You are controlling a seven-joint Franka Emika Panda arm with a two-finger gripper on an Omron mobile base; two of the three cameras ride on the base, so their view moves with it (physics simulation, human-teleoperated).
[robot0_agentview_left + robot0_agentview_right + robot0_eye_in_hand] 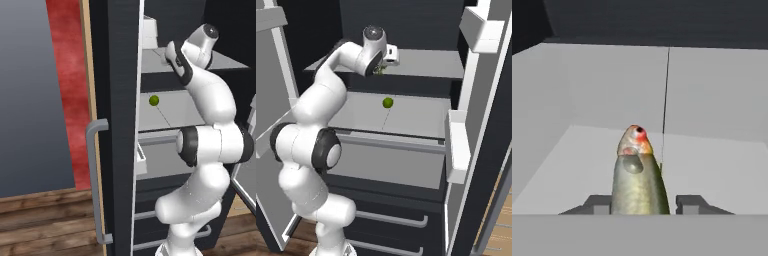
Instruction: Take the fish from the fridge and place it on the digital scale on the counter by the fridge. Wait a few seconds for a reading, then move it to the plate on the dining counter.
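Nearest the hand camera, the fish point(638, 182) lies lengthwise between the two dark fingertips point(598, 204), its reddish head pointing to 12 o'clock, away from the claw point(643, 204). The jaws stand either side of its body, one at 9 and one at 3 o'clock; on the 9 o'clock side the tip seems to meet the flank, while a narrow gap shows on the other, so I cannot tell whether the grip is made. Straddling the slim body across its width looks like the sensible way to pinch it. The fish rests on the pale upper shelf point(426, 62) of the fridge point(120, 125), where the right base view shows the claw point(381, 69) reaching down from above. One shelf down, toward 6 o'clock from the claw, sits a round green item point(387, 102), well apart and not wanted. The arm threads past the open door point(107, 150) with its grey bar handle point(94, 180).
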